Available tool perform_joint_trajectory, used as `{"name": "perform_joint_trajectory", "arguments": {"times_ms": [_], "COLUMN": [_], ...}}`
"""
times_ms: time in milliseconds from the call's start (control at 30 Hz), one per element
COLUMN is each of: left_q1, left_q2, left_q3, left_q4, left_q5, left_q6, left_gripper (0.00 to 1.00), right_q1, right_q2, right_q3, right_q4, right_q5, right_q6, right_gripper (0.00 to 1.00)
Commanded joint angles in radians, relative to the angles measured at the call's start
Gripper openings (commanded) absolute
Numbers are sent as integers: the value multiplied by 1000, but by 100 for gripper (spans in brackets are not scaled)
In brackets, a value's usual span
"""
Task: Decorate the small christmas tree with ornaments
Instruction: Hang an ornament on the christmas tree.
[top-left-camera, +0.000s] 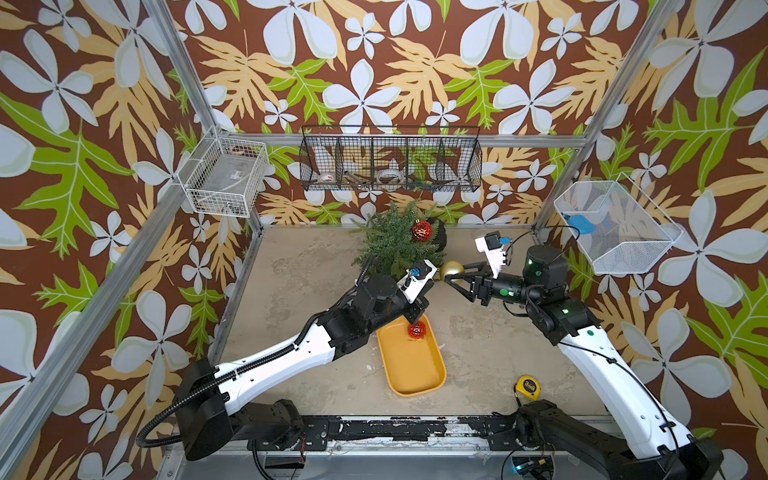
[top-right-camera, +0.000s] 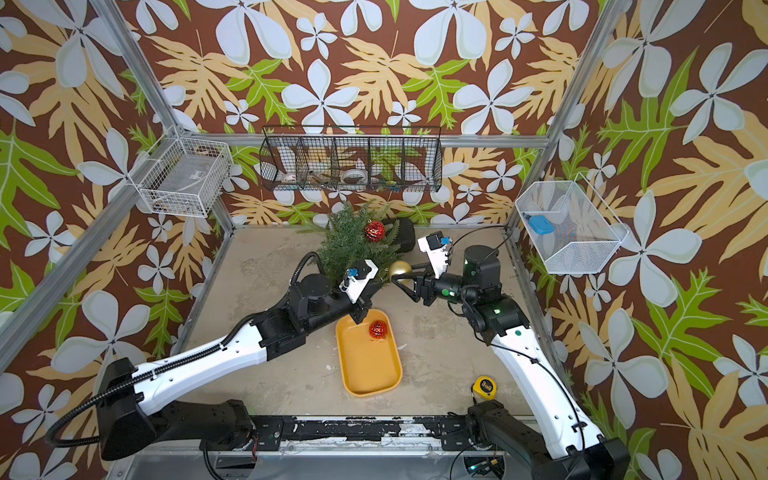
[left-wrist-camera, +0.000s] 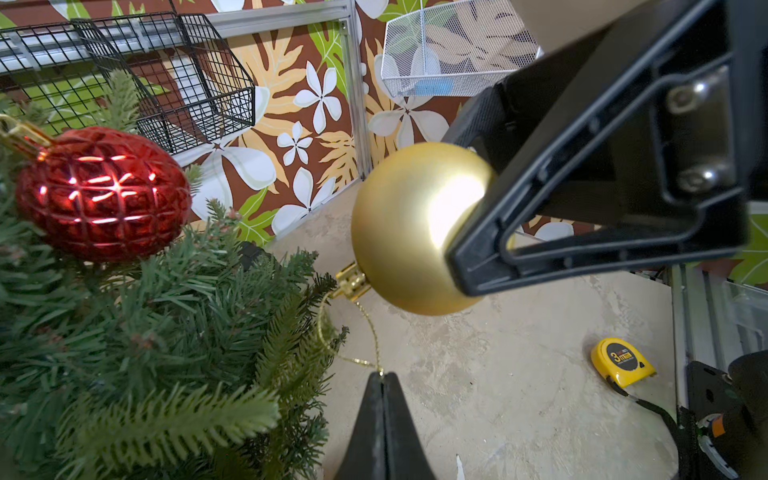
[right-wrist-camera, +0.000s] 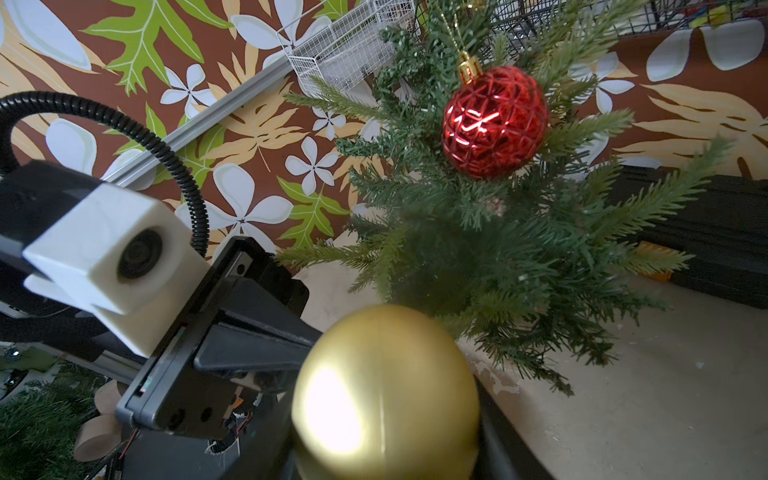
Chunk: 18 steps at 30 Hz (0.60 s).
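Floral-papered cell w/ a mottled beige desk (top-left-camera: 291, 291), shown in both top views; black wire basket (top-left-camera: 390, 160) on the back wall.

**R jaws:** clamped on the gold ornament (top-left-camera: 450, 269), one finger (left-wrist-camera: 473, 266) on each side of the ball, which is held clear of the desk. Its gold cap (left-wrist-camera: 352, 282) points away from R jaws, toward L jaws.

**L jaws:** pressed together, no gap at the tip. The thin thread loop (left-wrist-camera: 365, 332) runs from the cap into that tip and looks pinched there (left wrist view).

**Small christmas tree (top-left-camera: 390, 241):** just ahead of R jaws and beside L jaws, near the back wall. Lower branch tips lie next to the loop; whether they touch it cannot be told.

**Hung red ornament (top-left-camera: 422, 230):** in the tree's upper branches, beyond both jaws and apart from them.

**Second red ornament (top-left-camera: 417, 329):** in the far end of the yellow tray (top-left-camera: 415, 374), below L jaws, not btwn them.

**Tape measure (top-left-camera: 525, 384):** on the desk, well behind R jaws.
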Motion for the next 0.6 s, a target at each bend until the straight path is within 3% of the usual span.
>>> {"name": "perform_joint_trajectory", "arguments": {"times_ms": [0,567], "left_q1": [16,38], "left_q2": [9,60], "left_q3": [13,50], "left_q4": [-2,-6], "left_q5": [-25,30], "left_q6": [3,-2], "left_gripper": [0,0], "right_q1": [-1,0], "right_q2": [1,30], "right_q3": [3,15], "right_q4": [20,-2], "right_q5": [11,56], "right_q6": [-25,-43], "right_gripper": [53,53]}}
